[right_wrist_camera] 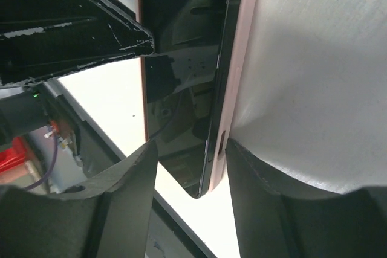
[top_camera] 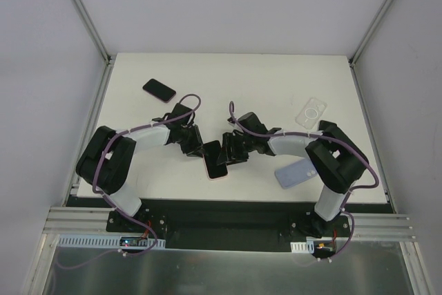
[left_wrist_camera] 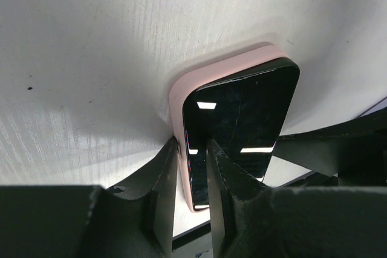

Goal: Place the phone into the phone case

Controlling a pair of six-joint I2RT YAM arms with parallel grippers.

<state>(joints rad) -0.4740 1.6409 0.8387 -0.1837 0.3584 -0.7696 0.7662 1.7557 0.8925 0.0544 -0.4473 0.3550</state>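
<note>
White everywhere from above: a matt white tabletop (top_camera: 276, 81) is boxed in by pale walls (top_camera: 41, 46), and a metal rail (top_camera: 76, 222) runs along the near edge where both arms are bolted. The phone (top_camera: 215, 159) lies around the middle of the tabletop, a little toward the near edge. Both claws meet at it, the left gripper (top_camera: 196, 144) at its far left side and the right gripper (top_camera: 232, 148) at its right side. A second dark phone (top_camera: 159, 90) sits toward the far left corner. A clear case (top_camera: 311, 112) lies toward the right edge, and a lilac case (top_camera: 295, 173) lies toward the near right corner beside the right arm's elbow.

From the left wrist, the surface shows fine streaks and a few dark specks. The phone's black screen is in full view, wrapped in a pink case (left_wrist_camera: 179, 92). The left fingers (left_wrist_camera: 162, 176) stand narrow and pinch the case's long edge, one outside the rim and one on the glass.

From the right wrist, the phone is seen at a slant, with pink along its side. The right fingers (right_wrist_camera: 124, 200) stand apart on either side of its end and clamp nothing. One of them is just beside the pink rim.
</note>
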